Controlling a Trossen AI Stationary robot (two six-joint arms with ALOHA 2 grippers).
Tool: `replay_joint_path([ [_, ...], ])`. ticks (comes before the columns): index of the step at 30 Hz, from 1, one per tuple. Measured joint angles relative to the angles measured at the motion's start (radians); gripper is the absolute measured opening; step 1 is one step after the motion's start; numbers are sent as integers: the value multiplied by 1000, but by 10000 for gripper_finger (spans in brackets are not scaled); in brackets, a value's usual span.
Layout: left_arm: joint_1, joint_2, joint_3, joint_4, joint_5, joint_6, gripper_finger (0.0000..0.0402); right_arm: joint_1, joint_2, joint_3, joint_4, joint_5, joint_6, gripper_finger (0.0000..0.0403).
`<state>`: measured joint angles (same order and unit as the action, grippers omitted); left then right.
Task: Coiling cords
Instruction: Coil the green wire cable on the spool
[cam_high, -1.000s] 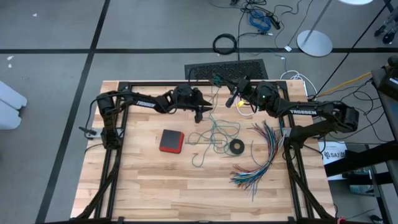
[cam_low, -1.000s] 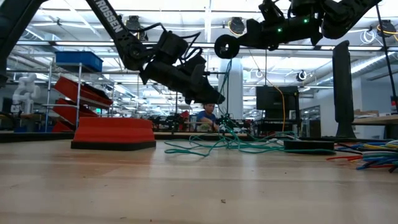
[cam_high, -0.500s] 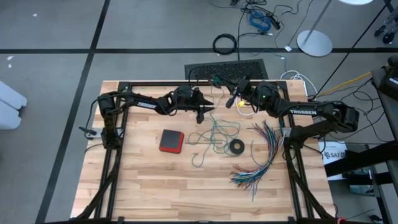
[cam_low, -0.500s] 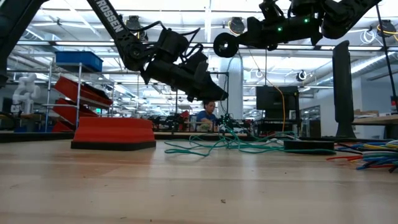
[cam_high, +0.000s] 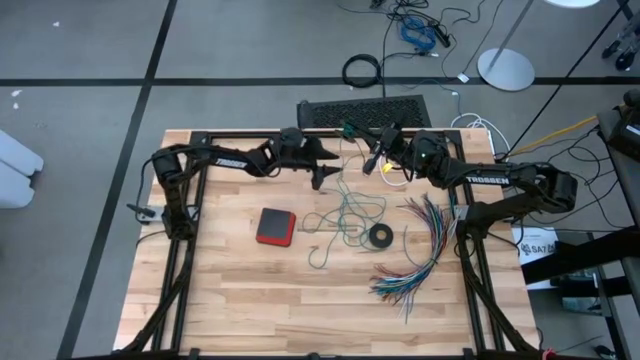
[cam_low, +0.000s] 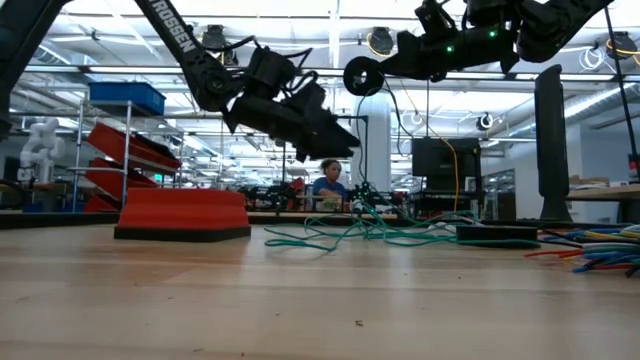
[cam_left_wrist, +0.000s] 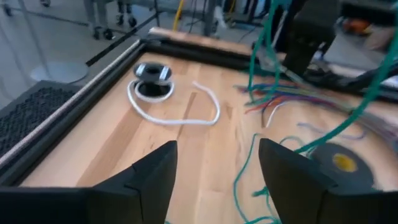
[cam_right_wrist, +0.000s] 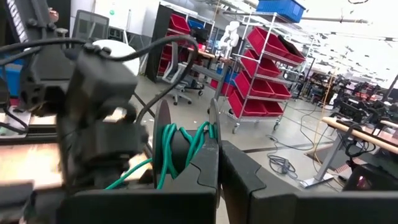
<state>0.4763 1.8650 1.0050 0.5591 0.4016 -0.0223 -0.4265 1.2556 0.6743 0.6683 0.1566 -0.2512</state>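
Observation:
The teal-green cord (cam_high: 345, 205) lies in a loose tangle mid-table, and one strand (cam_low: 366, 160) rises to my right gripper (cam_high: 350, 130), which is shut high over the far edge on a black spool wound with the cord (cam_right_wrist: 180, 146). The white cord (cam_left_wrist: 180, 115) curls on the table from a round black-and-white piece (cam_left_wrist: 152, 78) at the far side. My left gripper (cam_high: 324, 165) hovers open beside the rising strand (cam_left_wrist: 261, 62), with nothing between its fingers (cam_left_wrist: 155, 183). My right gripper carries the teal-green cord as several turns (cam_right_wrist: 186, 140) wound on a black spool at the tips of its shut fingers (cam_right_wrist: 208, 168), which point level toward the table's left. From the turns the cord hangs slack, its lower end in the tangle (cam_low: 370, 232) on the table.
A red-and-black block (cam_high: 275, 226) lies left of the tangle and a small black tape ring (cam_high: 380, 236) right of it. A fanned bundle of multicoloured wires (cam_high: 420, 250) fills the right side. The near half of the table (cam_high: 300, 310) is bare wood.
My left gripper has opened further and swung a little toward the table's far edge, rising slightly. My right gripper and the tangle have kept still.

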Motion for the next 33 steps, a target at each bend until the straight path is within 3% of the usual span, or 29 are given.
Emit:
replay_joint_path([
  [7,45,-61,0,0,236,-41,235,-13,0,0,-2,0,2,0],
  [15,33,-77,0,10,338,-47,235,-12,0,0,-9,-3,3,0],
  [19,-7,-75,0,11,283,-23,235,-12,0,0,-8,-6,3,0],
  [26,-76,-73,0,13,31,30,234,-12,0,0,7,-29,19,0],
  [33,-77,-72,0,8,13,28,174,-12,0,0,8,-30,23,0],
])
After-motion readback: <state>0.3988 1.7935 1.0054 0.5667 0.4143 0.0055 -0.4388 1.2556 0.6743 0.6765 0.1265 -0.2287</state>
